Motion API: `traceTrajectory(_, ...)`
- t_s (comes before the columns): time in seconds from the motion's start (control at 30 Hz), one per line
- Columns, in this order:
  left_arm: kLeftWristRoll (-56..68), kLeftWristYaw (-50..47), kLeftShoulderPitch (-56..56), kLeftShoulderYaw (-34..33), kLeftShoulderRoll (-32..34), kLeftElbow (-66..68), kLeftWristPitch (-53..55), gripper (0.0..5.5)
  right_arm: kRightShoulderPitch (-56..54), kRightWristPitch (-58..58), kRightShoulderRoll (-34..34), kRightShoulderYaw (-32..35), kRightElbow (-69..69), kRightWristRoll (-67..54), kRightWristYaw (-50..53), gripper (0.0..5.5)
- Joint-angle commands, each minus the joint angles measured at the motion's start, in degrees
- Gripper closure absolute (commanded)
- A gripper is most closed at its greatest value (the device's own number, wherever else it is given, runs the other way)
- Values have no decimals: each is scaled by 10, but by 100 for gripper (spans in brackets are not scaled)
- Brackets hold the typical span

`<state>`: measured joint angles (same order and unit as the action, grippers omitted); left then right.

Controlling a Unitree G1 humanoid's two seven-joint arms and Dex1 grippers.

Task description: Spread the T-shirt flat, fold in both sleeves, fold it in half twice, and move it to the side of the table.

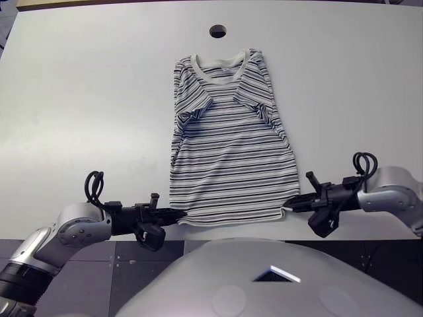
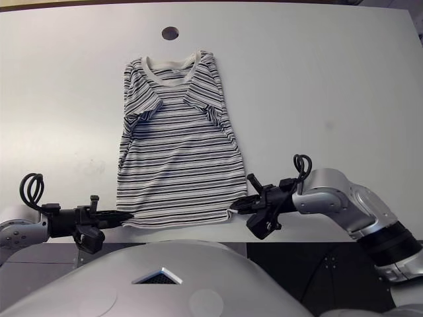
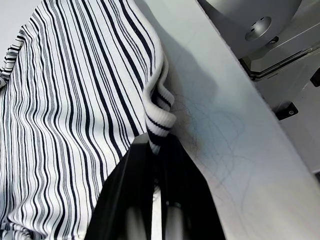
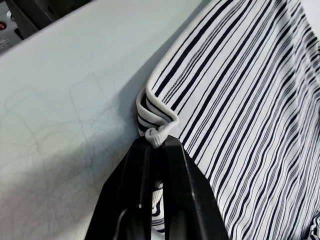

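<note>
Your left gripper (image 1: 177,214) is clamped on the T-shirt (image 1: 231,145) at its left hem corner | your right gripper (image 1: 289,206) is clamped on its right hem corner | a round hole (image 1: 217,31) in the table (image 1: 79,119) lies just beyond its collar

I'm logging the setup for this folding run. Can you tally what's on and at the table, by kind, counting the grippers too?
T-shirt: 1, striped, sleeves folded in
Grippers: 2, left gripper and right gripper, each shut on a bottom corner of the hem
Table: 1
Hole in the table top: 1
Total: 5
</note>
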<state>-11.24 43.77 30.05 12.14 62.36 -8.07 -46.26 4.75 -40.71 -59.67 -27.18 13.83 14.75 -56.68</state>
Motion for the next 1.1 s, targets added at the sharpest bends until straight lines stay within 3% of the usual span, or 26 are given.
traceTrajectory(0.03, 91, 10, -15, 9, -12, -6, 6, 536, 21, 20, 12, 25, 22, -83, 22, 540)
traceTrajectory(0.2, 228, -1, -85, -15, -79, 30, 31, 536, 10, 33, 44, 79, -18, -176, 56, 540)
traceTrajectory(0.27, 244, -15, -120, -28, -115, 56, 49, 536, -35, 46, 95, 96, -56, -178, 87, 540)
traceTrajectory(0.43, 222, -51, -209, -51, -191, 134, 87, 536, -158, 79, 235, 104, -187, -89, 199, 540)
traceTrajectory(0.67, 147, -95, -343, -58, -259, 302, 110, 536, -304, 90, 361, 98, -416, 32, 359, 540)
traceTrajectory(1.1, 48, -159, -575, -50, -336, 609, 100, 536, -480, 87, 417, 88, -738, 128, 551, 540)
